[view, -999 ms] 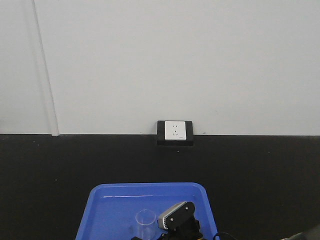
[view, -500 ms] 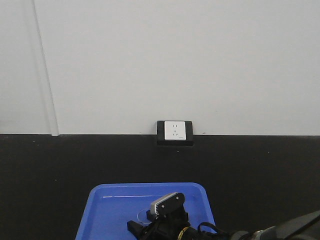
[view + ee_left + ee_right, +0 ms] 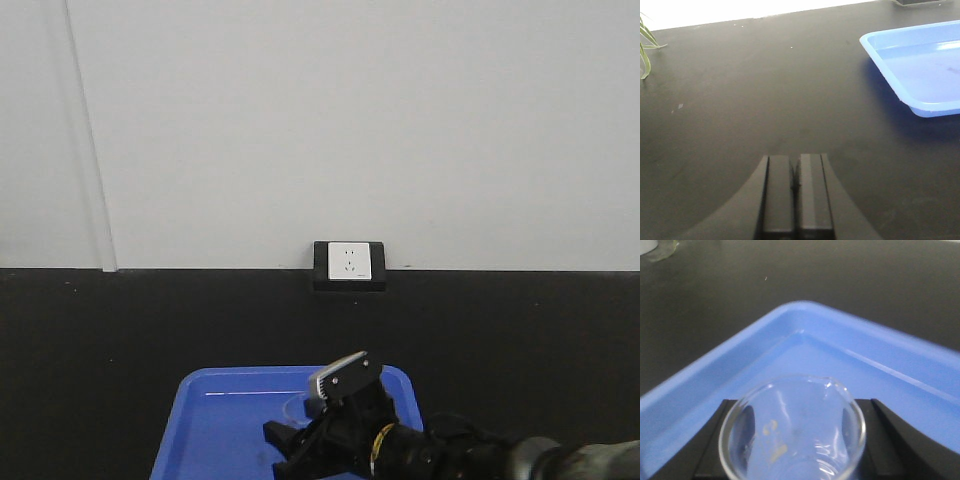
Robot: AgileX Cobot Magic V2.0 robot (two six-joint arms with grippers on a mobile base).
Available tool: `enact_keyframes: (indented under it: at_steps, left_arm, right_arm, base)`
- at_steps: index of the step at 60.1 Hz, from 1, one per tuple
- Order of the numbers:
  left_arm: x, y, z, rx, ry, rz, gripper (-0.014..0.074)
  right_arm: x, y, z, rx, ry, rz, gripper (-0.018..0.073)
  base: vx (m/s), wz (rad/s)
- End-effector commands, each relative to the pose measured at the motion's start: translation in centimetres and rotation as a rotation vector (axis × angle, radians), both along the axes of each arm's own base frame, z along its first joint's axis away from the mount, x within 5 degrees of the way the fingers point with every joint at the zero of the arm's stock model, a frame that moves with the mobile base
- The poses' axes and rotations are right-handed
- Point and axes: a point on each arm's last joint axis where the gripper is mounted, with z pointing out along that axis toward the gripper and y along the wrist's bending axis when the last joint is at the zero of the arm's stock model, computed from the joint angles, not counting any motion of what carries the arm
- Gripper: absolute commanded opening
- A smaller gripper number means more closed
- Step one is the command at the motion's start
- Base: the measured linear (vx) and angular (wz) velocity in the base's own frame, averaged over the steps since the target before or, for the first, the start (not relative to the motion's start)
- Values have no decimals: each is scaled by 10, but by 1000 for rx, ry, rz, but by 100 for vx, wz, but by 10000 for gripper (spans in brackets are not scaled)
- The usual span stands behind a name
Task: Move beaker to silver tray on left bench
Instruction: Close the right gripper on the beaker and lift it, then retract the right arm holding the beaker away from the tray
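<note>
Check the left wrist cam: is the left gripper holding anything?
No, the left gripper has its fingers closed against each other with nothing between them, above the black countertop.

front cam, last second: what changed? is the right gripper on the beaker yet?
The right gripper moved forward and left over the blue tray, from beside the beaker to straddling it. The wrist view shows a finger on each side. The beaker is clamped and being lifted. The blue tray and wall socket are unchanged.
</note>
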Motion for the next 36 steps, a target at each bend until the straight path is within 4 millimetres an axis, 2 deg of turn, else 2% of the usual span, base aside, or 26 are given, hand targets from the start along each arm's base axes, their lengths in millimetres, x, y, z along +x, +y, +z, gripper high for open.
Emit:
enact_keyframes:
  at_steps: [1,4,10,21,24,29,36]
  left_arm:
    - [2,-1,0,-5,-64,-10,1]
    - [2,-1,0,-5,-64,-10,1]
    - [2,-1,0,-5,-64,-10,1]
    - [2,-1,0,-5,-64,-10,1]
    - [2,-1,0,-5,-64,-10,1]
    - [2,-1,0,-5,-64,-10,1]
    - [2,-1,0,-5,-64,-10,1]
  right_arm:
    - [-22,-16,70,40,-92,-46,-14]
    - [-39,-29,93,22,-101,-83,-14]
    - [-79,-58,124,-19,-111,-152,-14]
    - [-155,-107,143,-30,-154,-229,-14]
    - [-175,-119,142,-24,-170,-242,-14]
    - [-202,-135,142,1,-220,-256,-14]
    - [-229,-152,144,-16,-310,-274,-14]
  base:
    - [0,0]
    - [0,0]
    - [0,0]
    - [0,0]
    - [0,0]
    - [0,0]
    - [0,0]
